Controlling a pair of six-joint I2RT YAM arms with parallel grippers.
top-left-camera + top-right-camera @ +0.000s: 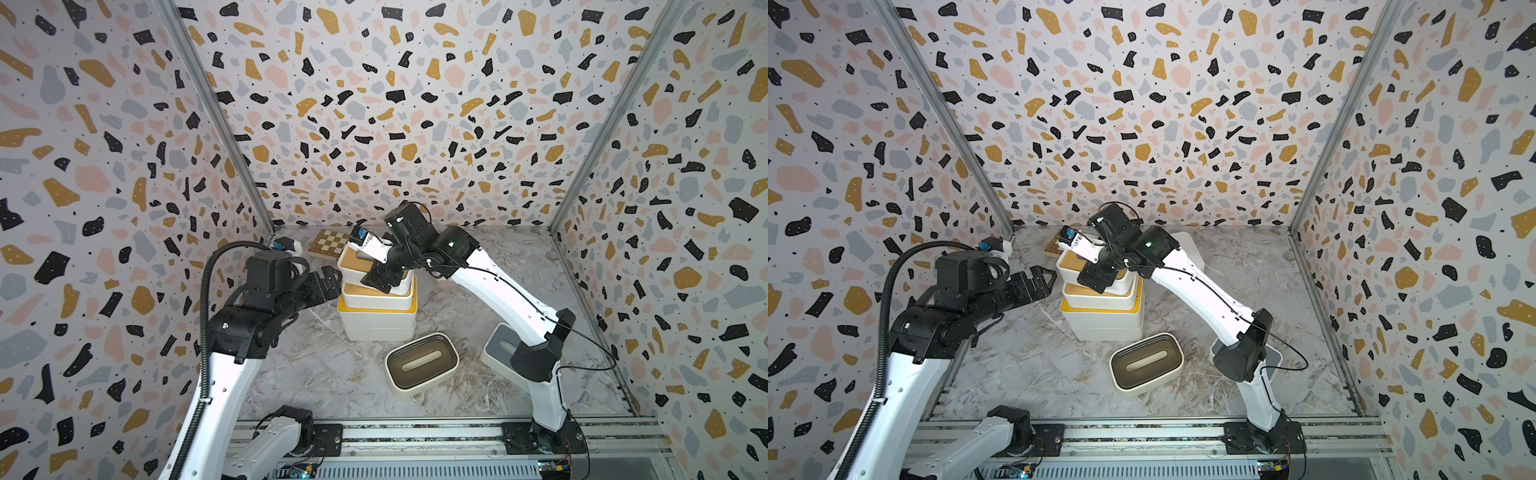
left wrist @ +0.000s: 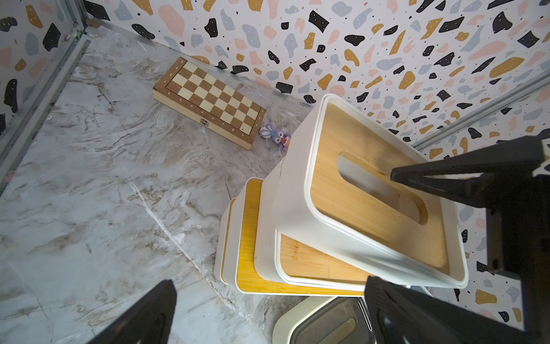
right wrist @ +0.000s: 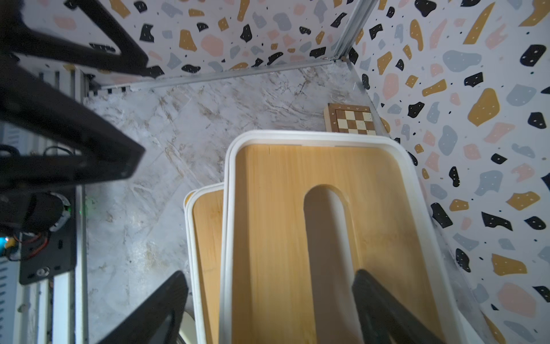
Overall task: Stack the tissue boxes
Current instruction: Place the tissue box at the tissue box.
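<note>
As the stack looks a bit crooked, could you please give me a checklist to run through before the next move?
1. The right gripper is open: ok, jaws apart over the top box.
2. Its finger is out of the slot: cannot tell, the tip sits at the slot.
3. The top box is square on the box beneath: not ok, skewed and shifted.
4. The left gripper is open and off the stack: ok.
5. The olive box is free to grasp: ok, alone on the table.
6. The grey box is free: not ok, the right arm covers part of it.
</note>
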